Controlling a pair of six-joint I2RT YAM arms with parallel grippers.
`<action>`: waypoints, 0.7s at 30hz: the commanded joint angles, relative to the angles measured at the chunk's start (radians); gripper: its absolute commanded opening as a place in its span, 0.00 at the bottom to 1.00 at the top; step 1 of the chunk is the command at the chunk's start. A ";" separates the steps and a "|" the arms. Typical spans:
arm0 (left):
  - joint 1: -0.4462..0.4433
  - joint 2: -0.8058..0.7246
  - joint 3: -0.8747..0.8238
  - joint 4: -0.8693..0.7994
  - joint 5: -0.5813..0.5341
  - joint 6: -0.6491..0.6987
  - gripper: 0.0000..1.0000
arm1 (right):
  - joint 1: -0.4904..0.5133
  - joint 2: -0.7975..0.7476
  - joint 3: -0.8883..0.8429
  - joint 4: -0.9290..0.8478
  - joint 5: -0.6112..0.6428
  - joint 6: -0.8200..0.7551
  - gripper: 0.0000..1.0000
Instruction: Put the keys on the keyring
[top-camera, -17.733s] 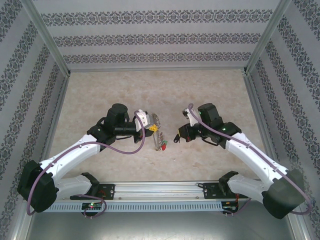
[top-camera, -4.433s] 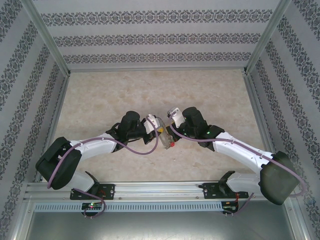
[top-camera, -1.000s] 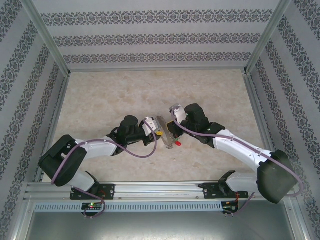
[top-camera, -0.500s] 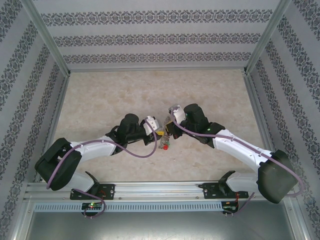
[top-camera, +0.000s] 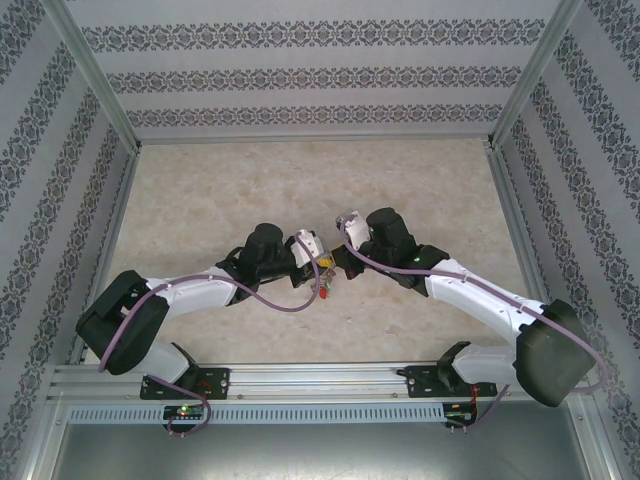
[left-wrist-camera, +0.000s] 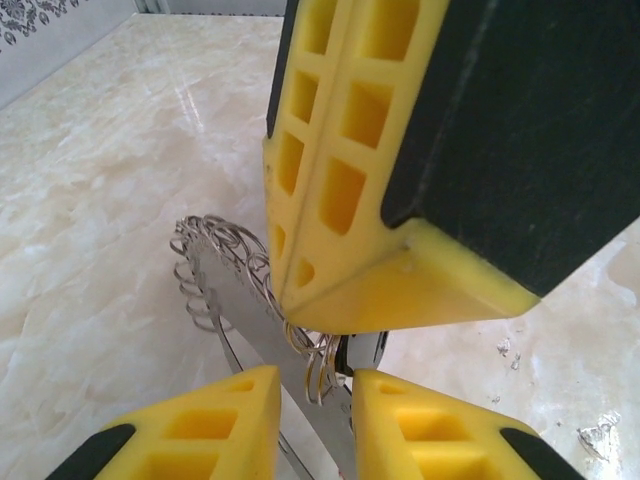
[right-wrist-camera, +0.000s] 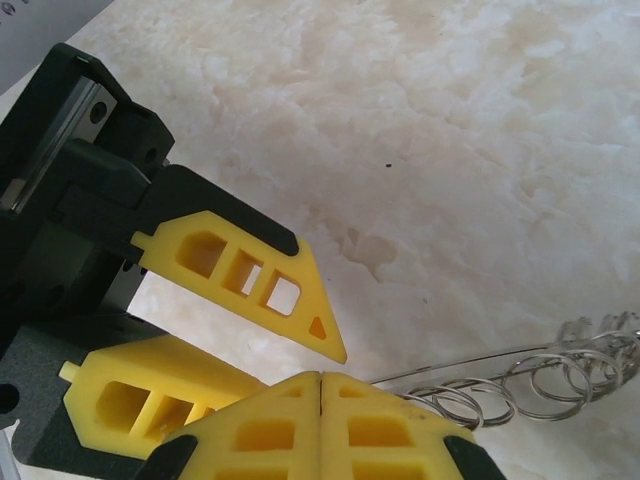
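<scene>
In the top view my two grippers meet tip to tip over the middle of the table. My right gripper holds the keyring (top-camera: 321, 272) off the table. The keyring's flat silvery strip (left-wrist-camera: 240, 322) and its small wire loops (right-wrist-camera: 545, 385) run between the left fingers (right-wrist-camera: 240, 270). The red key (top-camera: 324, 292) dangles below. My right gripper (top-camera: 336, 257) (left-wrist-camera: 285, 292) (right-wrist-camera: 320, 385) is shut, its tips pressed against the loops. A silvery bit with a dark edge (left-wrist-camera: 366, 350) shows under those tips. I cannot tell whether it is pinched. I cannot make out the black key.
The marble-patterned table (top-camera: 300, 180) lies bare around the arms. Patterned walls (top-camera: 320, 75) and a metal frame enclose it on the far side and on both sides. The arms' base rail (top-camera: 320, 380) runs along the near edge.
The red key and keyring have shifted left, closer to my left gripper. The right gripper has moved in left until both sets of fingertips touch.
</scene>
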 joint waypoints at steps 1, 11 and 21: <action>-0.013 -0.008 0.012 -0.032 -0.014 0.030 0.28 | 0.006 -0.014 0.024 0.020 -0.022 -0.017 0.00; -0.007 -0.056 -0.018 -0.032 -0.032 0.039 0.31 | 0.005 -0.011 0.018 0.022 -0.020 -0.020 0.00; 0.024 -0.101 -0.047 -0.027 -0.045 0.036 0.35 | 0.005 -0.011 0.015 0.028 -0.026 -0.020 0.00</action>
